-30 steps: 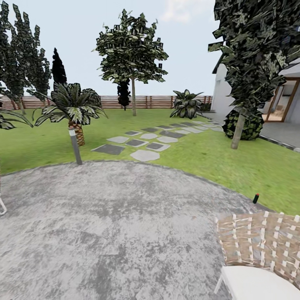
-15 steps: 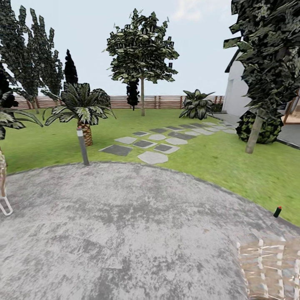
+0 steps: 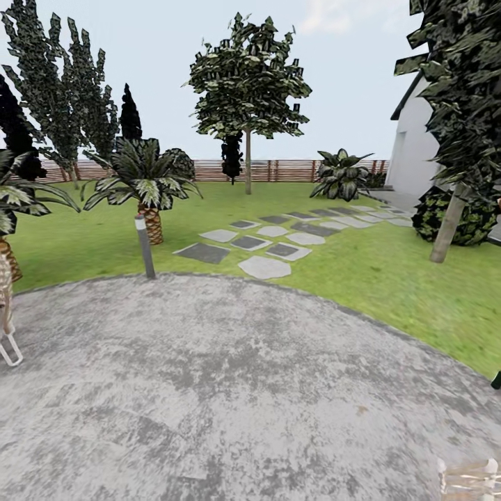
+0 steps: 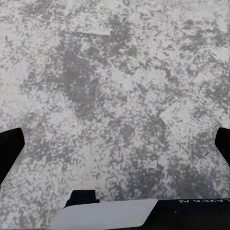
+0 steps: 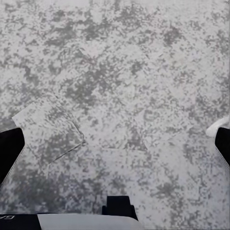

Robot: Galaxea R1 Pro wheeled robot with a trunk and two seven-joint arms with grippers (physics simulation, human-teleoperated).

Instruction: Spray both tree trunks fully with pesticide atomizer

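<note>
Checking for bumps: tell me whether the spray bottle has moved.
No. The spray bottle still stands at the patio edge; only the whole view shifted.

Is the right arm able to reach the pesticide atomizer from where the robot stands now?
Probably not. The pesticide atomizer stands far off at the patio edge by the lawn, while the right tool hangs open over bare stone, so the base must drive closer.

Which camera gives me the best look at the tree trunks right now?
The head view: one tree trunk stands by the fence, another leans at the right edge. Both wrist views look down at the stone patio, with no trunk in them.
</note>
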